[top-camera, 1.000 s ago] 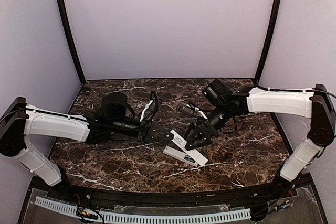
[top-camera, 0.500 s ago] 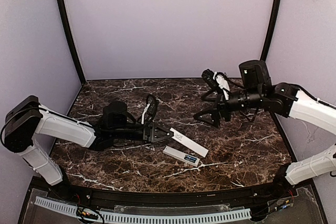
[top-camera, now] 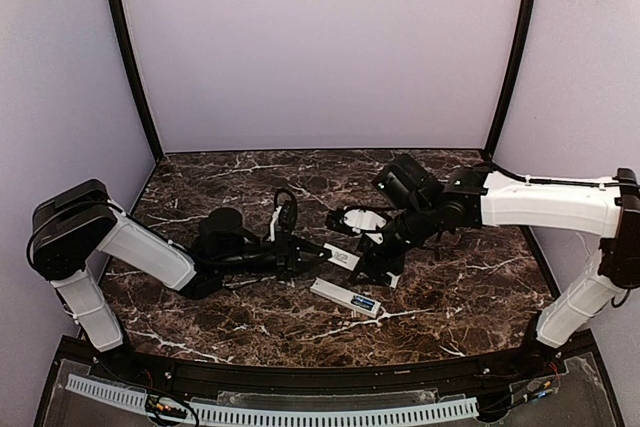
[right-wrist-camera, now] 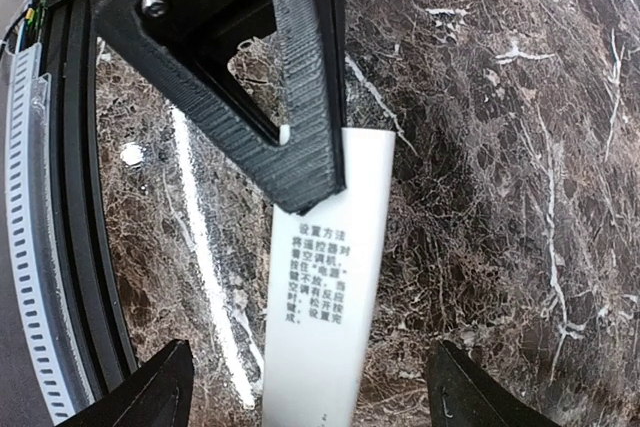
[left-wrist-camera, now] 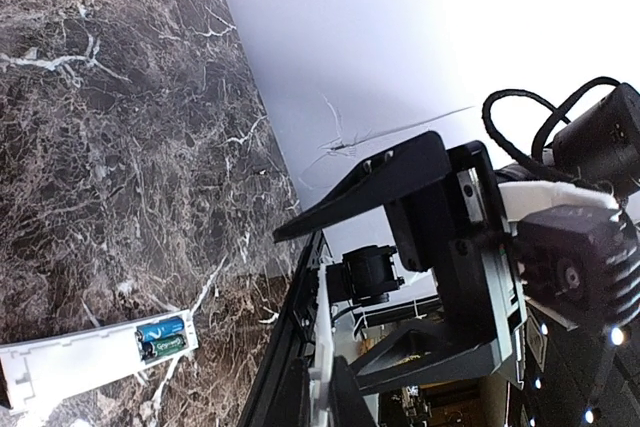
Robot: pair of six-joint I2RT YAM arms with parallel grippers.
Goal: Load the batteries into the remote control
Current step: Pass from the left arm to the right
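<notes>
Right wrist view looks down on a flat white strip [right-wrist-camera: 325, 297] with small printed text, which I take for the battery cover. My left pincer [top-camera: 316, 255] pinches one end of it, jaws narrowed flat on it. My right pincer [right-wrist-camera: 310, 392] stands wide, one finger on each side of the strip's other end and neither touching it. The remote control [top-camera: 345, 297] lies apart from all this on the marble table [top-camera: 460, 287], just nearer the arm bases than the strip, and neither pincer touches it. In the left wrist view its compartment is uncovered and the batteries [left-wrist-camera: 162, 335] sit inside it. One blue cell is plain; a second beside it is darker and harder to read. So I judge the loading itself as good as done, and the step in hand to be the cover: passing it across or steadying it before it goes on. Next I need to close the right pincer squarely on the strip's long edges without twisting it out of the left one's hold. Then I bring it down over the open compartment at the remote's end, lined up along the bar. The strip looks thin and slick, so a skewed squeeze could flip it.
</notes>
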